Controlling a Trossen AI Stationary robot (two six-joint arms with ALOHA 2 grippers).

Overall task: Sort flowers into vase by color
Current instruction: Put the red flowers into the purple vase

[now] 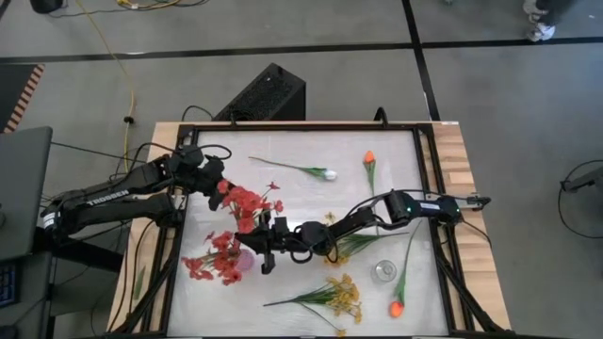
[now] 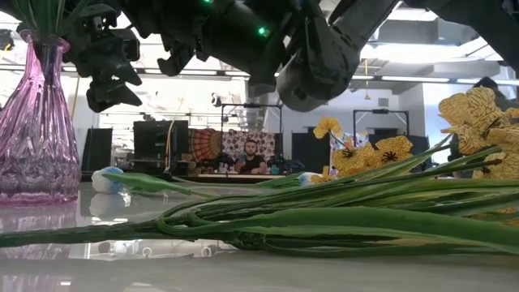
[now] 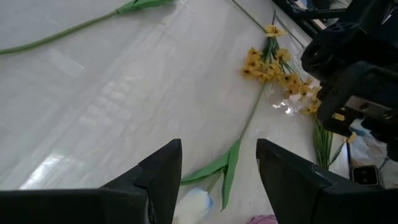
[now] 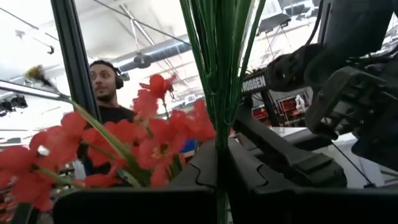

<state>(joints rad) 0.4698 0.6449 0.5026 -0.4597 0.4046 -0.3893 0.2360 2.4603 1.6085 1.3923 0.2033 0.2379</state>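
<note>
Here the right tool [image 1: 267, 247] was pinching a bundle of green stems [image 4: 217, 68] between its fingers, held above the pink vase [image 1: 241, 261] near the left side of the counter [image 1: 311, 202], with the red flowers [image 1: 247, 205] clustered beside and over it. The left tool [image 1: 213, 177] hovered near the red blooms, its fingers spread with nothing between them. On the counter lay a white bud flower [image 1: 303, 170], an orange tulip [image 1: 369, 162], a second orange tulip [image 1: 399, 295] and a yellow spray [image 1: 334, 297]. A clear vase [image 1: 383, 272] stood near the yellow spray. A person [image 2: 252, 157] sat in the room beyond.
</note>
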